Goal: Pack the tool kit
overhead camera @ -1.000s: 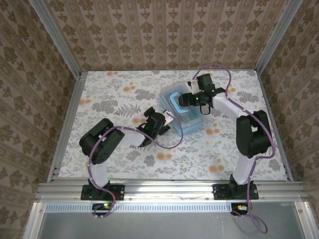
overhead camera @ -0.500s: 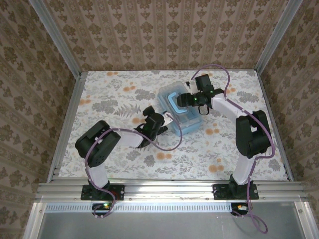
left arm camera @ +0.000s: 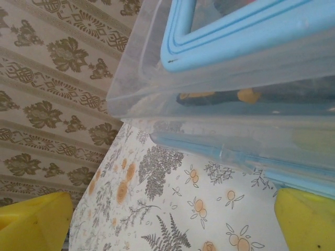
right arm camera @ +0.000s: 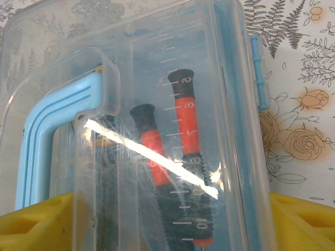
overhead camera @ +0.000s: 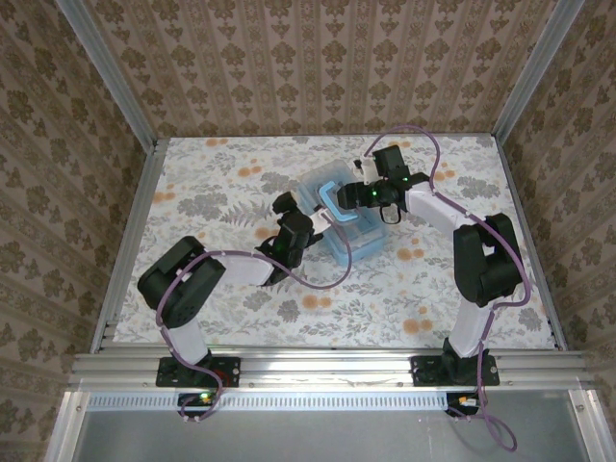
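Observation:
The translucent light-blue case [overhead camera: 351,229] lies mid-table with its lid down but slightly ajar. In the right wrist view, two red-black screwdrivers [right arm camera: 184,117] show through the lid [right arm camera: 157,63], beside the blue handle [right arm camera: 44,136]. My right gripper [right arm camera: 171,230] is part shut on the case, a yellow finger [right arm camera: 36,222] in the handle recess and one on the case's side. My left gripper [left arm camera: 167,230] is open just left of the case [left arm camera: 235,63], with only table between its fingers [left arm camera: 31,225]. Yellow-handled pliers [left arm camera: 220,98] show through the case wall.
The floral tablecloth [overhead camera: 221,183] covers the table inside patterned walls and aluminium rails [overhead camera: 130,231]. A blue latch [right arm camera: 259,73] sticks out from the case's side. Open cloth lies left of and in front of the case.
The case has slid left and turned a little under the right gripper. The left gripper has moved forward, close to the case's left side.

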